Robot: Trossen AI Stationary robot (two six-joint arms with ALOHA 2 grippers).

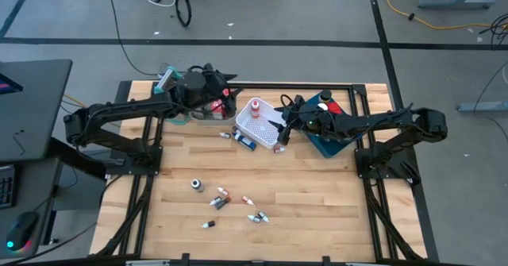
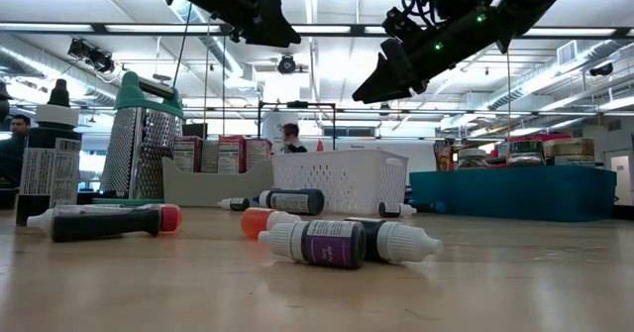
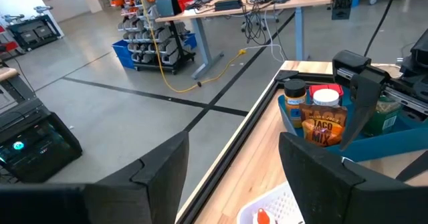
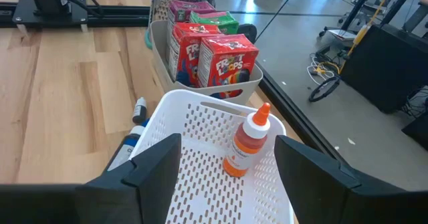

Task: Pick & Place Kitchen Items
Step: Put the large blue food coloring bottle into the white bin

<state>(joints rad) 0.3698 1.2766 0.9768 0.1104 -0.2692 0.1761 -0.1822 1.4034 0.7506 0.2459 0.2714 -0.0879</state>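
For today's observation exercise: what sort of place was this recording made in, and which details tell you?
Probably a robotics lab or workshop, not a home kitchen. A butcher-block wooden table stands on a grey concrete floor with loose yellow cables, and workbenches loaded with equipment fill the room behind.

Grey concrete floor [image 1: 317, 12] marked with dark tape lines, yellow cable [image 3: 175, 83] trailing across it, long desks [image 3: 221, 7] on metal legs, black rack [image 3: 150, 50] of parts, ceiling strip lights [image 2: 119, 30], exposed pipes overhead, black monitor [image 1: 32, 107] beside the wooden table [image 1: 262, 226]
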